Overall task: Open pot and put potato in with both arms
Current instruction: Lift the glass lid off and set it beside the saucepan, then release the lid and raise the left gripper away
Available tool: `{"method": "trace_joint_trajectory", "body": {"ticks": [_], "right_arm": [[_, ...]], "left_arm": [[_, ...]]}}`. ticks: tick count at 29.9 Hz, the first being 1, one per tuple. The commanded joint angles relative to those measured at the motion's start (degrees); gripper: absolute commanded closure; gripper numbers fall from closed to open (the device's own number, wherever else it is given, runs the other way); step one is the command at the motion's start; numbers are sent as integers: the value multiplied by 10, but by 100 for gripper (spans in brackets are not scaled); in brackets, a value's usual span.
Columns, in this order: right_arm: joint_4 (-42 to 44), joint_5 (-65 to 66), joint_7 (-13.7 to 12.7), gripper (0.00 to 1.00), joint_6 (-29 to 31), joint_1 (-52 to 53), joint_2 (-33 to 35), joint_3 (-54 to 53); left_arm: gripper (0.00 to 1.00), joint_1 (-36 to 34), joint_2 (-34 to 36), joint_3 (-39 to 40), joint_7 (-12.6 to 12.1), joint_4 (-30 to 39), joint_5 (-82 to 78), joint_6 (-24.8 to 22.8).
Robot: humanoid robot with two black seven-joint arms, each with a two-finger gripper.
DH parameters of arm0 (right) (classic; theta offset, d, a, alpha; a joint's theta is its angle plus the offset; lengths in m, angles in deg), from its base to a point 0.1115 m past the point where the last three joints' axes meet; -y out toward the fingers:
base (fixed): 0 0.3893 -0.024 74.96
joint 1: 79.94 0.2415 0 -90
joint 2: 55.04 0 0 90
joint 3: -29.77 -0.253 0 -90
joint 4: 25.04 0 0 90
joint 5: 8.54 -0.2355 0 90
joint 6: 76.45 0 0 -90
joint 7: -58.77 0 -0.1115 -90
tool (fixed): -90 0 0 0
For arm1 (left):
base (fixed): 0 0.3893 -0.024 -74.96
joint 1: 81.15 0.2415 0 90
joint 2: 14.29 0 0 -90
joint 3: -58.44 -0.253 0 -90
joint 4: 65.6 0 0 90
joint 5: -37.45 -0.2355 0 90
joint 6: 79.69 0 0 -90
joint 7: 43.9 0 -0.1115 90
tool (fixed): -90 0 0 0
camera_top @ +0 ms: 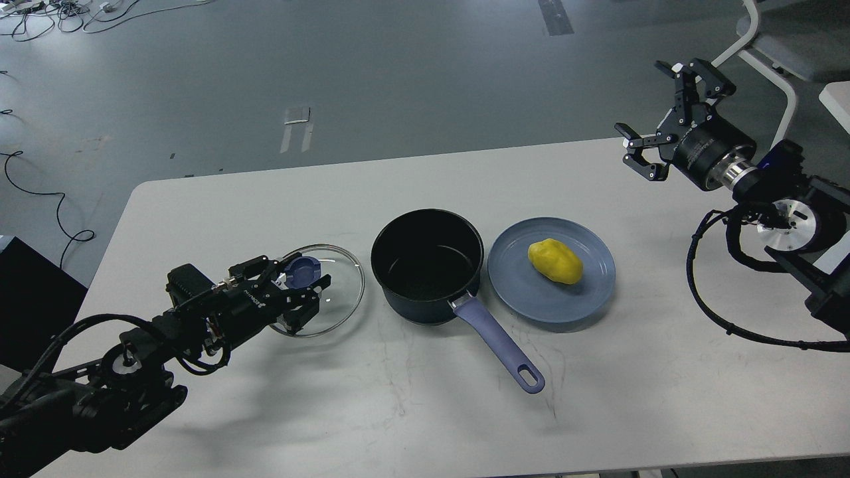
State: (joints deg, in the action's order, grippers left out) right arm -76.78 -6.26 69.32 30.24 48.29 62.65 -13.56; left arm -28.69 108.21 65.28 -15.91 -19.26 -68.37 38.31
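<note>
Pot open on the tabletop (265, 411), potato waiting on the plate (584, 292).

My pot (427, 265) sits mid-table, handle pointing to 5 o'clock; the potato (555, 261) lies at its 3 o'clock, long axis 10-to-4. Left jaws (302, 295) straddle the lid (332, 292) knob; right jaws (654, 116) hang wide, empty.

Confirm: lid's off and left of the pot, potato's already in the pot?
No. The lid is off, left of the pot, but the potato lies on the plate right of the pot, per the head view.
</note>
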Motion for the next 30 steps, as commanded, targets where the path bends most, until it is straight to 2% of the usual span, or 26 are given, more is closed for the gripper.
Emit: {"method": "trace_joint_trajectory", "body": {"ticks": [1, 13, 14, 15, 18, 21, 25, 30], "right_arm": [[0, 0, 0, 0, 0, -1, 0, 0], [0, 0, 0, 0, 0, -5, 6, -1], [0, 0, 0, 0, 0, -5, 6, -1], [0, 0, 0, 0, 0, -5, 6, -2], [0, 0, 0, 0, 0, -5, 6, -2], [0, 0, 0, 0, 0, -5, 6, -2], [1, 0, 0, 0, 0, -5, 6, -2], [0, 0, 0, 0, 2, -5, 6, -2]], "left_arm": [[56, 1, -5, -2, 0, -4, 0, 0], [50, 1, -9, -10, 0, -5, 0, 0], [44, 1, -9, -10, 0, -4, 1, 0], [30, 1, -10, -10, 0, -4, 4, 0], [14, 2, -16, -10, 0, -5, 6, 0], [11, 2, -16, -10, 0, -4, 7, 0], [3, 0, -17, -10, 0, -4, 13, 0], [2, -9, -17, -9, 0, 7, 87, 0]]}}
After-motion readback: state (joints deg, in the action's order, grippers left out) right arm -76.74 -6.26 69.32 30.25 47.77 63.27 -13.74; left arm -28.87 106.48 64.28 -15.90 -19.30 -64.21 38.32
